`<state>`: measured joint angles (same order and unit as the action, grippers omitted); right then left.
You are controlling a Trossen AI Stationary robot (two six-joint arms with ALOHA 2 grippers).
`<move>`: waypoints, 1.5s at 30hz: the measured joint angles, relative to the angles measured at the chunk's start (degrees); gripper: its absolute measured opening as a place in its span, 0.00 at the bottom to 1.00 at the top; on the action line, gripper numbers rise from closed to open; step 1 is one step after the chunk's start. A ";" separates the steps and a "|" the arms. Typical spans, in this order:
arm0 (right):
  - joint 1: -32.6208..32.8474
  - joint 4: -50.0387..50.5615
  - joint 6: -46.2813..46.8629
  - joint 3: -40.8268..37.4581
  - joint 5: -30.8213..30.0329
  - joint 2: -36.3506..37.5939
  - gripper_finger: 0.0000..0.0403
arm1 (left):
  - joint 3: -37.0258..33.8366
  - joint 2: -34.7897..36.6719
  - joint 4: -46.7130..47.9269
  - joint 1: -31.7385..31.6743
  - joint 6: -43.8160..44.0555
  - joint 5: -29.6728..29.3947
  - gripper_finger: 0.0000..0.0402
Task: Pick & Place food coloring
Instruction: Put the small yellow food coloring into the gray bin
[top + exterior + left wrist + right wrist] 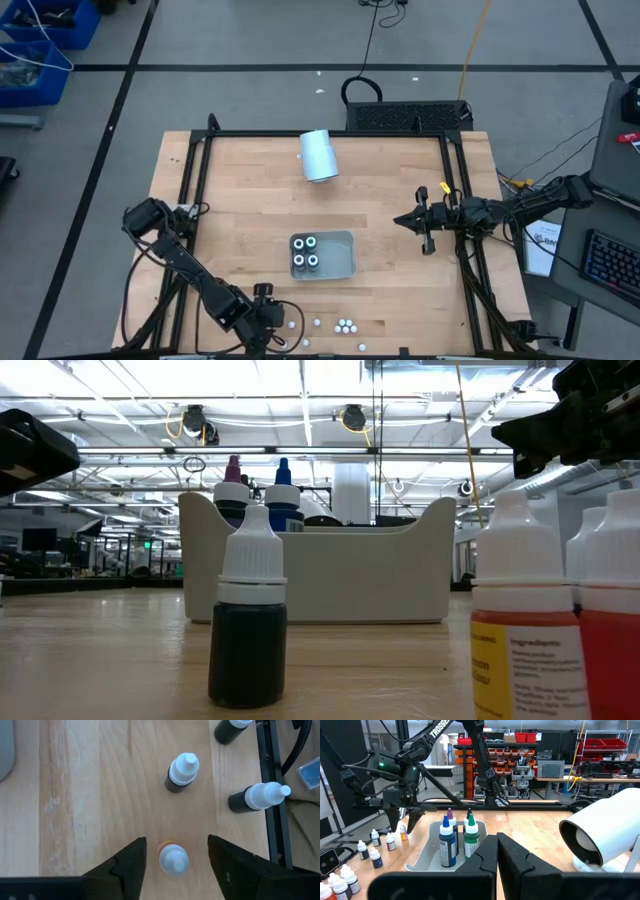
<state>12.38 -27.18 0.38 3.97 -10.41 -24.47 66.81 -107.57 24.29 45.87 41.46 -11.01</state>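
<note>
While the left gripper (175,851) hangs over the near edge of the table (240,200), its two dark fingers stand well apart with an orange food-coloring bottle (172,858) upright between them, neither finger visibly touching it; nothing is held. Other loose bottles stand close by on the bare wood: a dark one (181,771) just beyond it, and another dark one standing upright near the black table frame (272,785). Seen from above, the loose bottles form a scattered row of white caps (345,325) along the near edge. Four more already stand in the grey tray (340,262) at mid-table, their coloured caps (457,827) rising above its rim.

The right gripper (496,855) waits well apart at the right side of the table, fingers pressed together and empty. A pale-blue cylinder (319,155) lies on its side toward the far edge.

Each bottle is a small round plastic dropper: smooth cylindrical body, ribbed white screw cap tapering to a narrow nozzle, printed label on some (525,665). Such a bottle is probably light, stiff enough to take a modest squeeze, smooth-walled and somewhat slippery, and easily tipped because it is tall on a narrow base. The better hold is likely across the body just under the cap's shoulder, or on the ribbed cap itself. The tabletop is matt, pale plank wood; the tray is smooth moulded plastic with rounded corners.
</note>
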 joint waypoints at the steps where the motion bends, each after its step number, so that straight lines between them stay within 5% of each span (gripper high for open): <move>1: 0.00 -0.02 0.00 -0.02 0.00 0.00 0.00 | 0.00 0.00 0.01 0.00 0.01 -0.01 0.49; 16: 0.00 -0.02 -0.20 0.00 0.00 0.00 0.00 | 0.02 0.33 -0.02 -0.41 -3.38 3.80 0.17; 20: 0.00 -0.02 -0.20 0.00 0.00 0.00 0.00 | 0.02 3.17 0.87 -0.79 -7.89 4.64 0.17; 32: -0.02 0.00 -0.20 -0.02 0.00 0.00 0.00 | 0.04 20.74 9.83 -1.08 -14.27 -8.31 0.21; 38: -0.02 -0.02 -0.57 -0.02 0.00 0.02 0.00 | 0.02 23.54 9.81 -2.98 -14.65 -14.40 0.21; 45: 0.00 -0.79 -0.63 -0.02 0.00 -0.02 0.00 | 1.33 20.61 1.46 -12.67 -19.70 -8.52 0.21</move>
<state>12.38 -27.97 -0.25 3.95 -10.41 -24.49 68.13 -86.96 25.76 33.20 21.76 -19.54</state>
